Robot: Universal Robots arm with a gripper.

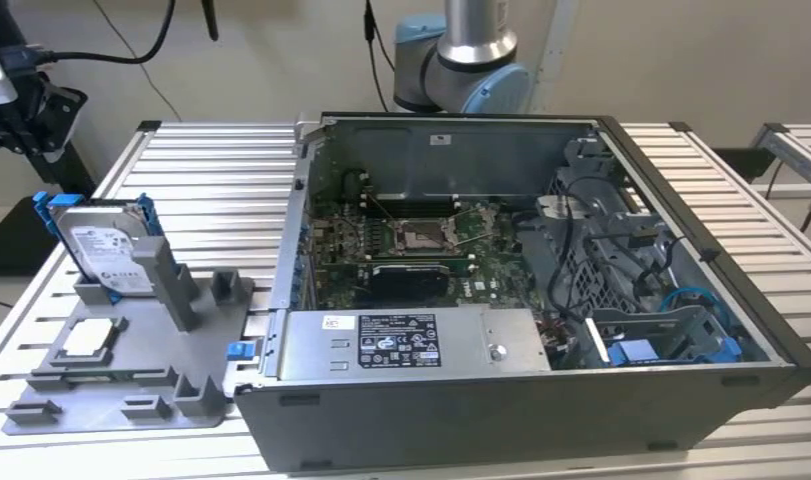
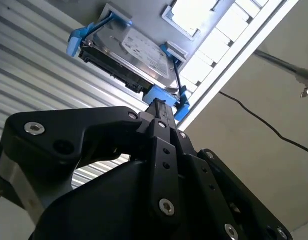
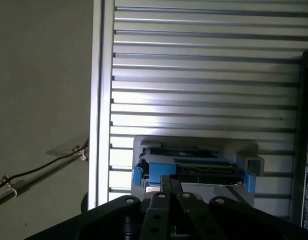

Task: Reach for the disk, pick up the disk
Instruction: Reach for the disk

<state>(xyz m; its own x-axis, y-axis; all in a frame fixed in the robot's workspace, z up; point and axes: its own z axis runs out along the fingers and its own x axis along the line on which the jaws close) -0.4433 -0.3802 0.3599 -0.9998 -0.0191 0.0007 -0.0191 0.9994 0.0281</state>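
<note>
Exterior view first. One slatted metal table (image 1: 205, 160) carries one open computer case (image 1: 512, 420) and one grey holder (image 1: 125, 380), which is at the exterior view's left. A second slatted table (image 1: 799, 145) peeks in at the exterior view's right edge.

One disk (image 1: 105, 250) stands on edge in a slot of the holder. Its label faces the camera and it has two blue bracket rails, one up each side. One small square chip (image 1: 92, 340) lies flat on the holder in front of it.

The holder sits near the table's edge on the exterior view's left, and the case wall is just beside it on the other side, so it's tight there. Above the disk it's open air, and there's bare table behind it.

Second wrist view: my claw (image 2: 161, 106) has its fingers pressed together, pinching nothing. The disk (image 2: 129, 55) is past the tips and apart from them, sitting in the holder (image 2: 144, 17). The table edge runs just beside the holder, with floor and one cable (image 2: 253, 117) beyond it.

First wrist view: claw (image 3: 169, 184) tips are together and lined up with the narrow edge of the disk (image 3: 193, 167), blue at both ends. There's plenty of bare table (image 3: 193, 75) beyond the holder (image 3: 248, 162). The table's edge is near on one side, with one cable (image 3: 44, 166) over the floor past it. The dark case (image 3: 304, 100) is on the other side.
</note>
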